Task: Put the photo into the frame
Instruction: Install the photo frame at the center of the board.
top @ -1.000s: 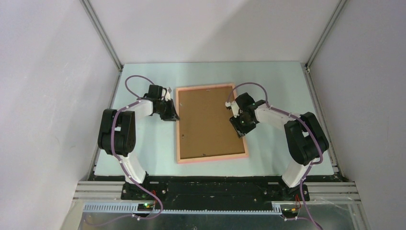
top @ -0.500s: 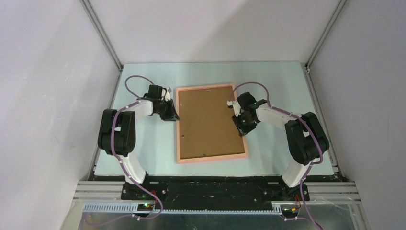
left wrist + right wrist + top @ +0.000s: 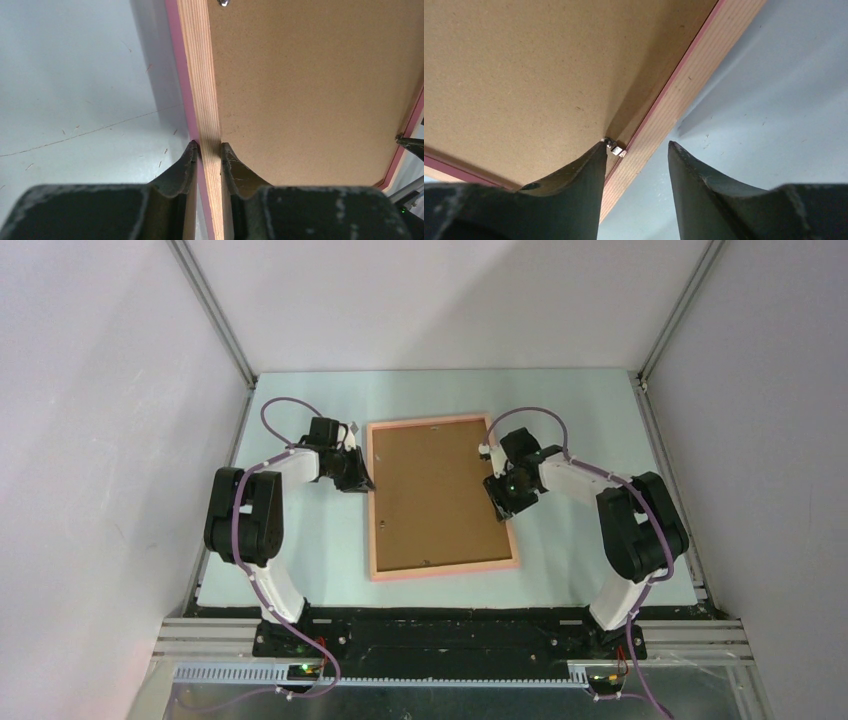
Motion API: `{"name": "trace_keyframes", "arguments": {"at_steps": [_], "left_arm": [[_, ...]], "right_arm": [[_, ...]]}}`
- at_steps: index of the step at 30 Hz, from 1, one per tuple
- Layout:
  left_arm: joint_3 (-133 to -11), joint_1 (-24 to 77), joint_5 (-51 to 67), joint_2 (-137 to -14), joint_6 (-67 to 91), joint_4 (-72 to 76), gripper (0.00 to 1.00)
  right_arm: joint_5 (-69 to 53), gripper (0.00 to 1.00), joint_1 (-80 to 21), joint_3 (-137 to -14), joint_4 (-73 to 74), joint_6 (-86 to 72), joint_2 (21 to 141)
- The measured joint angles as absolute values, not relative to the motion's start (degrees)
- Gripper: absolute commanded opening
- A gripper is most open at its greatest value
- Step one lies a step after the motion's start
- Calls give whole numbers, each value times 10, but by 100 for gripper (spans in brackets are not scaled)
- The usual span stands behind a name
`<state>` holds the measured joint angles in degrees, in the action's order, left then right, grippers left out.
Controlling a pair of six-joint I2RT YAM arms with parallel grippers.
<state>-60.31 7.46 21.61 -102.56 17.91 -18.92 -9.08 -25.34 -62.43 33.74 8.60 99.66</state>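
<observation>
Grip check, L side: left gripper (image 3: 207,150) is pinched on the frame (image 3: 445,568), one finger (image 3: 184,165) outside the left rail, the other on the inner side against the backing board (image 3: 430,490). Rail fills the gap; both pads touch wood.

R side: right gripper (image 3: 636,147) is spread, nothing held. It straddles the frame's right rail approx. halfway along. Inner fingertip sits right at a small metal tab (image 3: 614,146) at the board's edge; outer finger hangs over the table (image 3: 580,410) beyond the rail, clear of the wood.

Frame posn: flat on the table between the two arms, back side up, brown board seated inside the pink rails, long side running away from the bases.

Vs. one second ago: right gripper has shifted a little toward the far end of the right rail and its wrist has turned slightly. Left arm, frame and board unchanged.

Surroundings: purple cables (image 3: 285,405) loop over both arms. White enclosure walls on three sides. The right wrist covers part of the right rail in the top view.
</observation>
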Motion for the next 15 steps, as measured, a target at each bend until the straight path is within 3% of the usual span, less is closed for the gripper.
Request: {"name": "trace_keyframes", "arguments": {"at_steps": [15], "left_arm": [[-603,74,217,-1026,179,-189,0]], "right_arm": [[-110,54,-236,-626,333,91,996]]}}
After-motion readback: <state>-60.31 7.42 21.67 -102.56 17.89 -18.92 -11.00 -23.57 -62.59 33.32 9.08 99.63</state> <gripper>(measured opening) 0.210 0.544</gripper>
